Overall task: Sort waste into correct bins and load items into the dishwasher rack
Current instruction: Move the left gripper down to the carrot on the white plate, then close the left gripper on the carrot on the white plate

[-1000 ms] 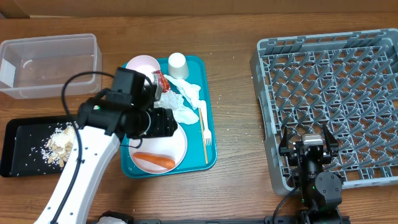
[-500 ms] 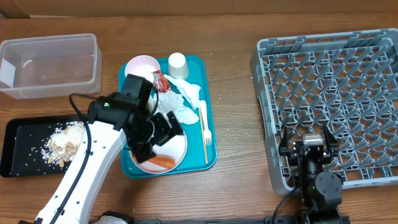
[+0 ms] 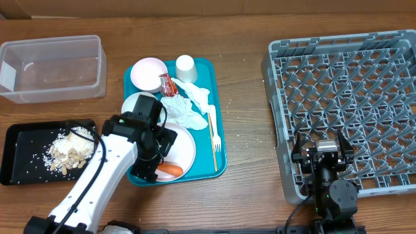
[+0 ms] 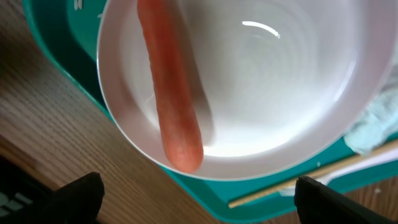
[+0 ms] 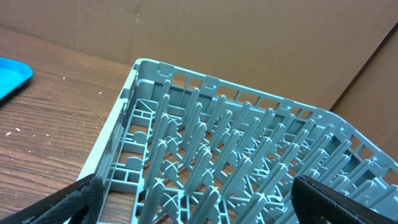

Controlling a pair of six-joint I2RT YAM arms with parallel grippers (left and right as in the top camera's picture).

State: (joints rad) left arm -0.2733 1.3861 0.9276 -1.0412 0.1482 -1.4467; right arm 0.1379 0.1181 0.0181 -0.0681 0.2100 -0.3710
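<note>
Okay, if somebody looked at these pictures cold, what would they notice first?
The orange carrot on the white plate at the near end of the teal tray, with the left end effector hovering open just above it. Next, the big grey rack on the right.

Overhead: bright, even, diffuse from above. Sharp to the edges. Soft short shadows under left arm [image 3: 91,177] and along rack [image 3: 338,78] rim on table [image 3: 247,39]. Faint sheen on tub [image 3: 52,41] walls.

Left wrist: close-up, soft throughout. Small curved glare streak at upper right of plate [image 4: 267,99]. Dim shadow just right of carrot [image 4: 174,106], edges blurred. Left fingertips [image 4: 78,198] as dark, unfocused shapes in lower corners. Wood grain at lower left still readable.

Right wrist: dimmer, warm-toned, flat light. Rack pegs fairly crisp in mid-frame, softer close to lens. Right fingertips [image 5: 62,202] dark and out of focus at bottom corners.
</note>
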